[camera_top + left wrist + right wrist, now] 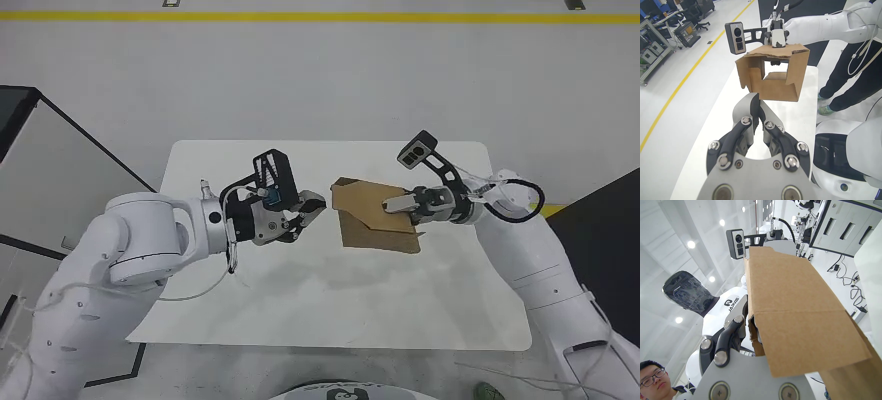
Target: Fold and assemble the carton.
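Holding the one carton (370, 228) above the table (300, 310), my right gripper (392, 203) squeezes its top side from 3 o'clock while my left gripper (312, 208) sits closed, empty, by its 9 o'clock edge, open room toward 6.

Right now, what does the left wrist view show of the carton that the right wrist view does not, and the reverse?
Left wrist view alone: the hollow inside of the carton, seen through end to end, the right gripper pinching its top panel, one finger above and one inside, and the shut left gripper close to its near edge. Right wrist view alone: a plain outer panel with one fold line. Both: the brown carton held by the right gripper.
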{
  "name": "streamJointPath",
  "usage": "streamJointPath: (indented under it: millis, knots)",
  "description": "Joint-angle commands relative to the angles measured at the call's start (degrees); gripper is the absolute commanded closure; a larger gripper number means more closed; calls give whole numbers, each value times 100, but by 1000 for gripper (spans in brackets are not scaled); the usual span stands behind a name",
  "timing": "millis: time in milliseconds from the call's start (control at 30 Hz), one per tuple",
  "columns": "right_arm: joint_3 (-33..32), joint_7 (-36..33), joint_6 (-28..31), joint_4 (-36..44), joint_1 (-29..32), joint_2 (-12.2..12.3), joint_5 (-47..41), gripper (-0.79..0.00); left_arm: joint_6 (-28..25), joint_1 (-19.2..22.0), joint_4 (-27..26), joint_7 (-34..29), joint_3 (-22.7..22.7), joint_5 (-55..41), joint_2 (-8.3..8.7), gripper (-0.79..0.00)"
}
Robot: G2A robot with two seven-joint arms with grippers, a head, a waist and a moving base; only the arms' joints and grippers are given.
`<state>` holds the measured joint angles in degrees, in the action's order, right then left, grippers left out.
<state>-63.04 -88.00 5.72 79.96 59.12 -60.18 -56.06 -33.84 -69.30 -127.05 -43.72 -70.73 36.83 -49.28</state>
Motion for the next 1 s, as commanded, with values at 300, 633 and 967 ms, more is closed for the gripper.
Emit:
streamJointPath:
  millis: [300,633,967]
  knots:
    - [121,0,-586,-51,151,-99,-1103,0,31,-228,93,438,-259,177,12,0]
    - [258,0,-843,-186,109,-136,-1369,0,11,-375,52,497,-446,265,34,0]
    - [296,200,-1063,-24,253,-149,-1062,0,66,-416,148,967,-464,412,3,0]
